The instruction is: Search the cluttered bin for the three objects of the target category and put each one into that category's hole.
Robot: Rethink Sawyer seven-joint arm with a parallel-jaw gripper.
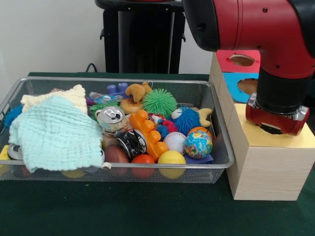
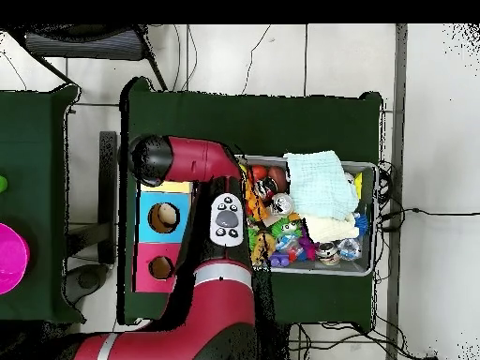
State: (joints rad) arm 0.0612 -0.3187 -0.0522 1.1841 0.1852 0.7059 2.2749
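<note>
Arm's wrist (image 1: pixel 277 115) sat low over yellow-topped hole (image 1: pixel 271 129), hiding it; pincer state impossible to tell. No dotted cloths visible in bin (image 1: pixel 118 166). Risk: cloth snagging on rough edge, or remaining ones staying buried under mint cloth (image 1: pixel 56 132).

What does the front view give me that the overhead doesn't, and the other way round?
Front view only: the yellow box top with the arm's end right over it, and the globe ball in the bin. Overhead only: much of the arm's length, though not the base. Both: mint cloth, cream cloth, blue-topped opening and red-topped opening. No dotted cloths; claw unseen.
</note>
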